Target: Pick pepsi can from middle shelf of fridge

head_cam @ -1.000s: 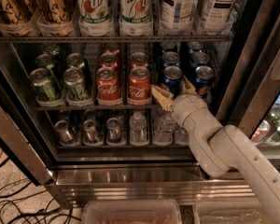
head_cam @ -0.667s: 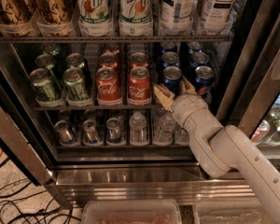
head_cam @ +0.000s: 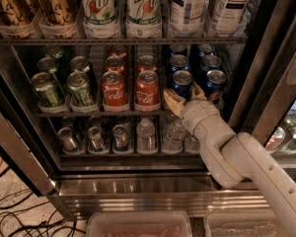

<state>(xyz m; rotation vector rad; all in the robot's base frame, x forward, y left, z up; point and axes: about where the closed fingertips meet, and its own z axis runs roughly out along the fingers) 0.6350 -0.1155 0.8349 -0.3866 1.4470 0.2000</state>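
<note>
The fridge (head_cam: 138, 194) stands open in front of me. Its middle shelf (head_cam: 89, 114) holds rows of green, red and blue cans. The front-left pepsi can (head_cam: 181, 82) is blue with a silver top and stands upright to the right of the red Coca-Cola cans (head_cam: 147, 90). My gripper (head_cam: 184, 98) is at the shelf's front edge, right at the foot of that can. Its tan fingers (head_cam: 171, 102) are closed, one on each side of the can's lower part, which they partly hide. More pepsi cans (head_cam: 214, 83) stand beside and behind it.
Green cans (head_cam: 47, 89) stand at the shelf's left. The rack above holds tall 7up bottles (head_cam: 143, 9) and tea bottles. The rack below holds small water bottles (head_cam: 146, 135). The dark door frame (head_cam: 259, 83) is close on the right. Plastic bins (head_cam: 138, 226) sit below.
My gripper has edged slightly forward, closer around the foot of the front-left pepsi can. The cans have not moved.
</note>
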